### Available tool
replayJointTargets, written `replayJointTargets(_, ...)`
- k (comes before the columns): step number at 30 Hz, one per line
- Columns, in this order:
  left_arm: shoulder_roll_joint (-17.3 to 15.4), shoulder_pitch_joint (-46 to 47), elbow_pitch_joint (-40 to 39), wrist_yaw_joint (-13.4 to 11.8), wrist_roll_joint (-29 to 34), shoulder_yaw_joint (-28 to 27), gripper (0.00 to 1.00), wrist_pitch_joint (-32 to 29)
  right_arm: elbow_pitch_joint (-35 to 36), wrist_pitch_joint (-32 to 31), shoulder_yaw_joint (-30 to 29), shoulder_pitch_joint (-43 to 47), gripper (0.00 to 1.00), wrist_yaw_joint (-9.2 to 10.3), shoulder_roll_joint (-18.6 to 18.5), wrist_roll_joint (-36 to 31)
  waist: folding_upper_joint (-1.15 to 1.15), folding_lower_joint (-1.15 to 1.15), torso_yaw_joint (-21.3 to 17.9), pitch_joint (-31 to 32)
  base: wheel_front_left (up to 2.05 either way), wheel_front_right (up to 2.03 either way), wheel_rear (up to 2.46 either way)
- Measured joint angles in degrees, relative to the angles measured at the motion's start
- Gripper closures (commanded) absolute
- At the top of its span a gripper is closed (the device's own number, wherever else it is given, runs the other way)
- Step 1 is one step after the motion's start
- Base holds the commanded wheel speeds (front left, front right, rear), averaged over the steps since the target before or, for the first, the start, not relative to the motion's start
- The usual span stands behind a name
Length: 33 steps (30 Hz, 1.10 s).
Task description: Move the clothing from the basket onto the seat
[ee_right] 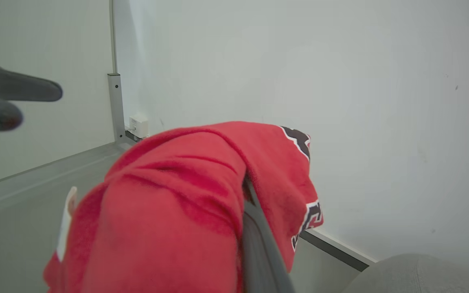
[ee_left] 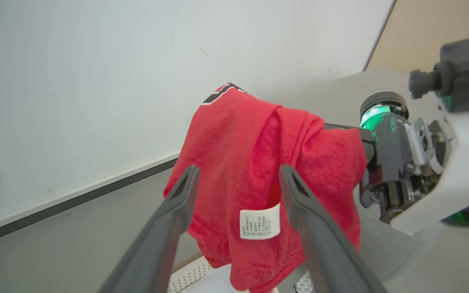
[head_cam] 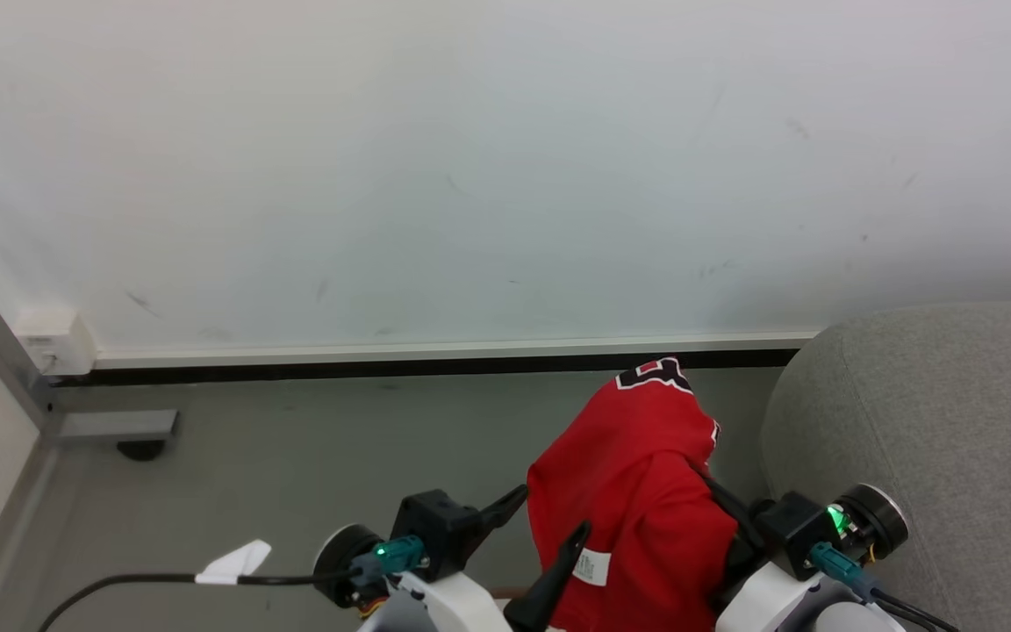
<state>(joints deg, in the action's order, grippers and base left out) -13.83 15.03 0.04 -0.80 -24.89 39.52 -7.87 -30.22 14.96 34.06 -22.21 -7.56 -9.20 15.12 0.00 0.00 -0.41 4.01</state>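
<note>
basket [ee_left: 189, 278] cut off at bottom edge, label [ee_left: 259, 221] on clothing [ee_left: 238, 154] unreadable

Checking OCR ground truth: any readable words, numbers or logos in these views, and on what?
None legible.
On the bright red soft fabric garment, small white sewn-in label: print too small to read.
Same garment, black white-edged lettering: folded, fragments only, unreadable.

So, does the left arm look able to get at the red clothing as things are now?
Probably yes. The left tool is open and points straight at the clothing, close to its white label, with nothing in between. The right tool is shut on the clothing and holds it up.
</note>
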Motion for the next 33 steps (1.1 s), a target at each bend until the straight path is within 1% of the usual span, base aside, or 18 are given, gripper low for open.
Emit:
replayJointTargets(10, 0.33, 0.02, 1.19, -0.35, 0.01, 0.35, 0.0, 1.4, 1.2, 0.0, -2.6, 0.1, 1.0, 0.0, -1.43, -0.01, 0.0, 0.0, -1.45, -0.06, 0.0, 0.0, 0.0)
replayJointTargets(16, 0.26, 0.04, 0.93, -0.6, 0.01, 0.42, 0.0, 1.88, 2.82, 0.0, -4.49, 0.3, 1.0, 0.0, -2.2, -0.48, 0.0, 0.0, -4.0, -0.44, 0.0, 0.0, 0.0)
replayJointTargets(22, 0.15, 0.15, 0.8, -0.54, 0.04, 0.71, 0.0, 2.5, 4.42, 0.0, -7.26, 0.42, 1.0, 0.0, -4.19, -1.0, 0.0, 0.0, -8.48, -1.37, 0.0, 0.0, 0.0)
replayJointTargets(33, 0.82, 1.18, 0.81, -0.42, 0.2, 1.72, 0.0, 3.63, 7.76, 0.0, -13.93, 1.61, 1.0, 0.0, -7.28, -1.54, 0.0, 0.0, -19.02, -3.48, 0.0, 0.0, 0.0)
